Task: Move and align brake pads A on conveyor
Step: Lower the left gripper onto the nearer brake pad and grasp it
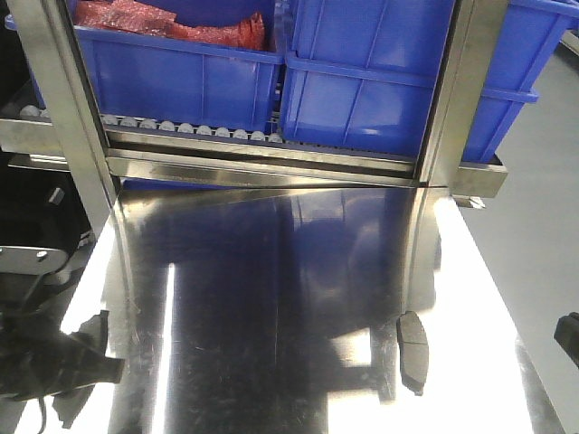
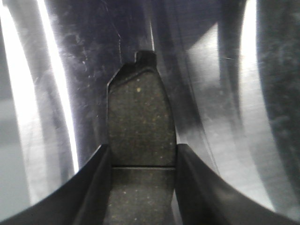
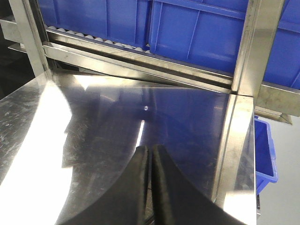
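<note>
My left hand (image 2: pixel 142 151) is clamped on a brake pad (image 2: pixel 139 112), one finger against each long side, with the shiny steel bench (image 2: pixel 211 93) behind it. My right hand (image 3: pixel 151 152) has its fingers pressed together above the bench. A second brake pad (image 1: pixel 412 348) lies flat near the bench's right edge. Blue bins (image 1: pixel 362 81) stand on a rack beyond the far edge.

**The colours I see**

The brake pad (image 2: pixel 140 122) in my left wrist view is dark grey with tiny pale specks and one thin dark line across it. The table (image 1: pixel 271 298) is shiny silver. The bins (image 1: pixel 181 81) are blue, and the stuff (image 1: pixel 163 23) in one is red
</note>
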